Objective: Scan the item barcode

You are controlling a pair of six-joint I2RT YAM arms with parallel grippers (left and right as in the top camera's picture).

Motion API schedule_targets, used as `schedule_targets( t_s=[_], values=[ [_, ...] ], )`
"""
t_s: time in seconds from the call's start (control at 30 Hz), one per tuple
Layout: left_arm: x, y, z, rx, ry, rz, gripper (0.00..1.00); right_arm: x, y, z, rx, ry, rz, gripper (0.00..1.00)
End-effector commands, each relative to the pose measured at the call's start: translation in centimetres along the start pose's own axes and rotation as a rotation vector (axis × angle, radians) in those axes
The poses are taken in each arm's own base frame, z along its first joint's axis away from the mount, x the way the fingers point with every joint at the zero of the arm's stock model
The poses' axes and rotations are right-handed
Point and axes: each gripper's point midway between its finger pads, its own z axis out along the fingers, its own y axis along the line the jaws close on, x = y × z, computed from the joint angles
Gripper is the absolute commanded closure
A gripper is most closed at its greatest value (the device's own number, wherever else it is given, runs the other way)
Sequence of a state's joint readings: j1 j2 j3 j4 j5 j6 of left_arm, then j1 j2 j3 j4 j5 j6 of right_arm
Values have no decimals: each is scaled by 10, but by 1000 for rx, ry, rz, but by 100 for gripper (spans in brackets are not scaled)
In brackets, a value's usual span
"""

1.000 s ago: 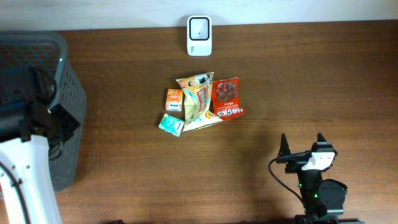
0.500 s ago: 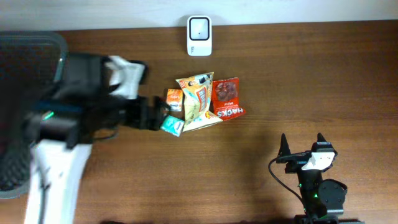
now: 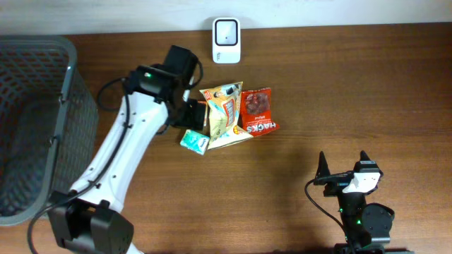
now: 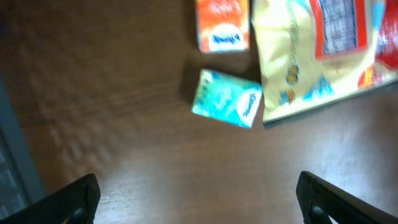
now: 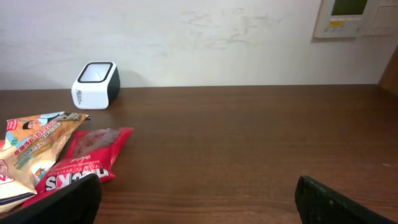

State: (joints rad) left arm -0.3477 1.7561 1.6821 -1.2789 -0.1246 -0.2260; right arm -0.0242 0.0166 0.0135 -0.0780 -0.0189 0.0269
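4 items clustered just in front of 1 scanner [image 3: 226,40]: 1 orange tissue pack [image 4: 222,25], 1 teal tissue pack [image 4: 227,99], 1 yellow snack bag [image 3: 224,113], 1 red snack bag [image 3: 258,113]. L gripper [image 4: 196,186] jaws spread, empty, above packs. R gripper [image 3: 342,161] jaws spread, empty, well apart.

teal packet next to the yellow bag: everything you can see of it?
The teal packet is a small, soft-looking rectangular pack with a white oval logo at one end, lettering too blurred to read. It lies flat and skewed on the wooden table. One end meets the edge of the yellow snack bag; the orange pack sits just apart. Nothing grips it.
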Motion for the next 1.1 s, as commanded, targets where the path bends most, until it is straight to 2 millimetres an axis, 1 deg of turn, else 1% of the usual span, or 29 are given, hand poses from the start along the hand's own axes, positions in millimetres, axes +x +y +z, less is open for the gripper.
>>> schedule_targets(
  t_s=[0.0,0.03,0.07,0.13,0.17,0.2,0.23,0.27,0.3,0.33,0.4,0.47,0.5,0.57,0.6,0.63,0.67,0.73,0.77,0.8,0.83,0.87,0.9,0.93,0.97,1.0,1.03,1.07],
  values=[
    [-9,36,4,-45,-16,-239,1,0,34,-3,-196,8,140,2],
    [-7,44,4,-53,-3,-256,1,-2,50,-7,-294,18,207,2],
    [-6,47,5,-60,3,-261,1,-3,59,-10,-351,25,239,2],
    [2,54,5,-73,34,-270,1,-14,79,-19,-477,14,303,2],
    [3,56,5,-76,39,-274,1,-28,90,-27,-563,-38,279,2],
    [1,56,5,-74,32,-277,1,-43,95,-33,-605,-100,254,2],
    [1,56,6,-73,30,-277,1,-58,97,-37,-621,-160,236,2],
    [1,56,5,-73,31,-277,1,-68,96,-40,-620,-182,229,2],
    [1,56,5,-74,31,-277,1,-84,95,-45,-613,-206,220,2],
    [1,56,5,-72,31,-277,1,-99,91,-47,-589,-208,221,2],
    [1,56,5,-73,32,-277,1,-121,87,-47,-548,-164,187,2],
    [1,56,5,-73,32,-277,1,-134,88,-39,-534,-60,166,2],
    [1,56,5,-73,32,-277,1,-138,90,-30,-542,45,167,2],
    [1,56,5,-73,32,-277,1,-137,97,-16,-578,234,182,2],
    [1,56,5,-73,32,-277,1,-135,103,-7,-615,365,221,2],
    [1,56,5,-73,32,-277,1,-136,112,1,-671,481,280,2],
    [1,56,5,-73,32,-277,1,-146,126,9,-772,547,349,2],
    [1,56,5,-73,32,-277,1,-161,145,16,-950,618,473,2],
    [1,56,5,-73,32,-277,1,-161,152,24,-1032,676,555,2],
    [1,56,5,-73,32,-277,1,-157,156,35,-1062,714,615,2],
    [1,56,5,-73,32,-277,1,-147,160,47,-1078,753,650,2],
    [1,56,5,-73,32,-277,1,-126,168,61,-1070,804,652,2],
    [1,56,5,-73,32,-277,1,-103,173,73,-991,861,630,2],
    [1,56,5,-73,32,-277,1,-63,176,90,-797,948,560,2],
    [1,56,5,-72,32,-277,1,-32,170,100,-609,1005,500,1],
    [1,56,5,-73,32,-277,1,-12,166,107,-487,1030,434,2],
    [1,56,5,-73,32,-277,1,-1,164,111,-425,1037,384,2],
    [1,56,5,-73,32,-277,1,5,162,116,-390,1032,358,2]
  ],
)
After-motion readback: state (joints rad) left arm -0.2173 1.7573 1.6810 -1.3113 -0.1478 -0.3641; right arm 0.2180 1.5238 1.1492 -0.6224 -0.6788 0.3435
